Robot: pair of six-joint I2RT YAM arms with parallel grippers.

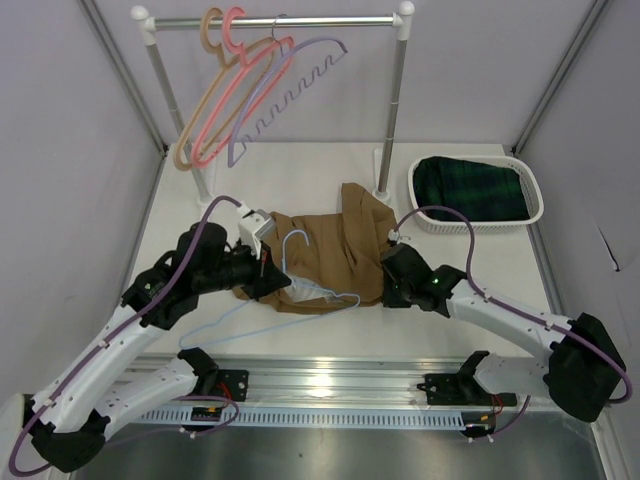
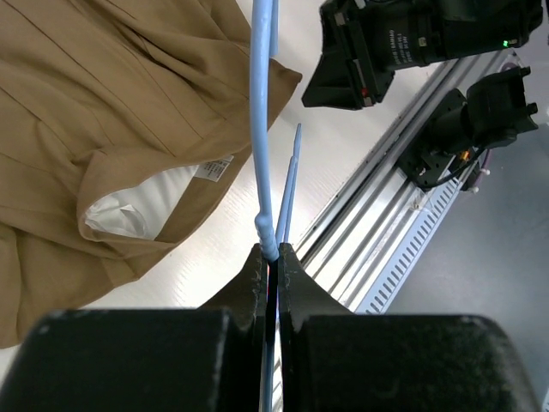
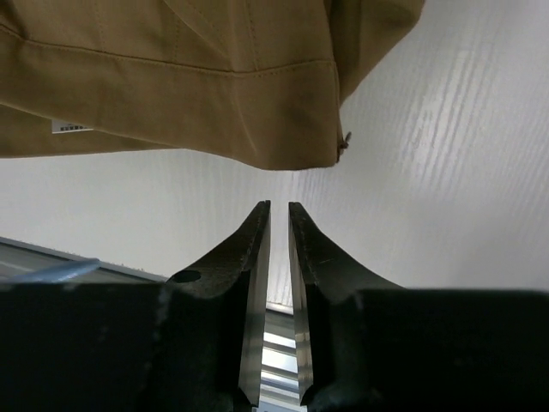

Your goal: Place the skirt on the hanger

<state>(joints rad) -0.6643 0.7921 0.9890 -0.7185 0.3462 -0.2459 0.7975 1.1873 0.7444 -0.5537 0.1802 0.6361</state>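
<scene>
On the white table [image 1: 300, 175] the skirt [image 1: 335, 255] is laid crumpled. The hanger [image 2: 261, 129] is pinched by the left gripper [image 2: 271, 257]. The right gripper [image 3: 280, 210] is held narrowly parted, empty, just off the hem.

Tan-brown, whitish-lined skirt [image 1: 330, 255]; pale blue hanger [image 2: 262, 129]; dark green cloth [image 1: 470, 190], seemingly plaid, in a white basket [image 1: 475, 228].

left jaws: clamped on hanger [image 2: 261, 129] | skirt [image 2: 111, 94]: beside it, lining showing

You find no text you can read: the small white tag [image 2: 214, 169] inside the skirt [image 2: 103, 94] is too blurred.
</scene>
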